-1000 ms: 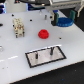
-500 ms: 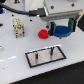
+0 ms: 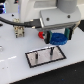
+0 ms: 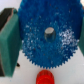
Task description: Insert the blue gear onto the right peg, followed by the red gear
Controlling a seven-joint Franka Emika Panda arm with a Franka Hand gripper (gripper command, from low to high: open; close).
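Note:
The blue gear (image 3: 57,39) hangs over the table just behind the grey black-framed plate (image 3: 59,54), and my gripper (image 3: 56,41) is shut on it. In the wrist view the blue gear (image 4: 35,42) fills the frame between the teal fingers (image 4: 9,39). The white table (image 4: 49,33) shows through its centre hole. The right peg (image 3: 50,50) stands in front of the gear and slightly toward the exterior view's left. The red gear (image 3: 40,35) lies on the table beside the gripper, half hidden by it. The wrist view also shows the red gear (image 4: 44,78), at the blue gear's rim.
The left peg (image 3: 36,54) stands on the same plate. A small white-and-tan block (image 3: 19,31) sits at the back on the exterior view's left. A black cable (image 3: 12,21) runs in front of it.
The gripper has carried the blue gear down and toward the plate. It now covers part of the red gear in the exterior view.

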